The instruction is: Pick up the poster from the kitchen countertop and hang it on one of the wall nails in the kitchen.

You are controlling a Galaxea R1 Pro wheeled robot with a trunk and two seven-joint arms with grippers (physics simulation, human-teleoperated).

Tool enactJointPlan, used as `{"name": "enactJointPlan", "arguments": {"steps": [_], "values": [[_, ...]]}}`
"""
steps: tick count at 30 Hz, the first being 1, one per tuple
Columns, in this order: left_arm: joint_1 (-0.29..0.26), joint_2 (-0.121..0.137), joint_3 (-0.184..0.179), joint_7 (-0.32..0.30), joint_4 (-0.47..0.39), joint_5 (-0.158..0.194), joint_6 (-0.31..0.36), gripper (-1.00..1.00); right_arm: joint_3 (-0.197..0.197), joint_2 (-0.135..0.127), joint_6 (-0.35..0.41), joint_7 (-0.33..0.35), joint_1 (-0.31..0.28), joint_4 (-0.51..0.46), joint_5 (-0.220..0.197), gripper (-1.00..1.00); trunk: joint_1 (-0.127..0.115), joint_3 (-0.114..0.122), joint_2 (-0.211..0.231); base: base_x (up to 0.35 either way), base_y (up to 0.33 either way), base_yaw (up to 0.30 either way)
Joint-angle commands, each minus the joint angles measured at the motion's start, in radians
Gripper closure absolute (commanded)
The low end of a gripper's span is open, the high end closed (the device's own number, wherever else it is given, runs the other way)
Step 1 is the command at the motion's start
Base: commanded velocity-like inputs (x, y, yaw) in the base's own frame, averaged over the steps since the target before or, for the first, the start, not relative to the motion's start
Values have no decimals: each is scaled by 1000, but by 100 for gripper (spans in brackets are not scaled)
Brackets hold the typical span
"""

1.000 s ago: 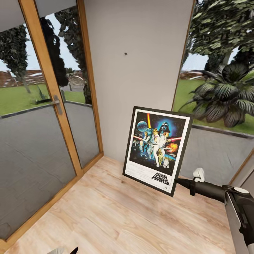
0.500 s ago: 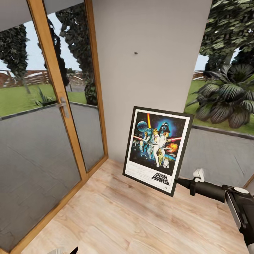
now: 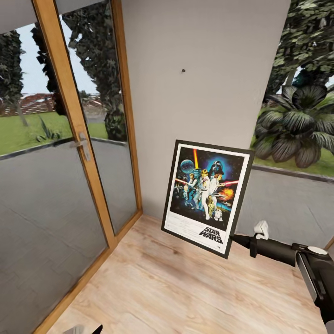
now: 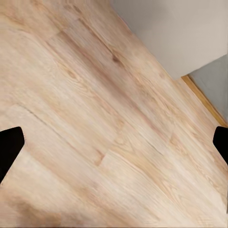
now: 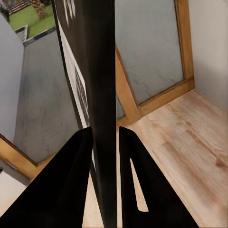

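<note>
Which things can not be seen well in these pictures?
- Nail, head view: too small, a mere dot on the wall; its shape cannot be told.
- Poster back, head view: faces away, so any hanger is hidden.
- Poster front, right wrist view: seen edge-on between the right gripper fingers.
- Left gripper, left wrist view: fingertips cut off by the picture's sides.

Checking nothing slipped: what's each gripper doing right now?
Left gripper: open, holding nothing.
Right gripper: shut on the poster, low on its right edge.
</note>
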Motion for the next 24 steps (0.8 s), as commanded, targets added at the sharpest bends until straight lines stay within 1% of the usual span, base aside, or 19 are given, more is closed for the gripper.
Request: {"name": "enactJointPlan", "arguments": {"steps": [1, 19, 24], "values": [[-1, 0, -8, -1, 1, 6, -6, -100, -1, 0, 12, 5, -1, -1, -3, 100, 1, -2, -2, 195, 307, -12], [-1, 0, -7, -1, 1, 6, -6, -100, -1, 0, 12, 5, -1, -1, -3, 100, 1, 22, -2, 196, 306, -2], [-1, 0, -7, -1, 1, 6, -9, -100, -1, 0, 12, 5, -1, -1, -2, 100, 1, 24, -2, 202, 242, -1]]}}
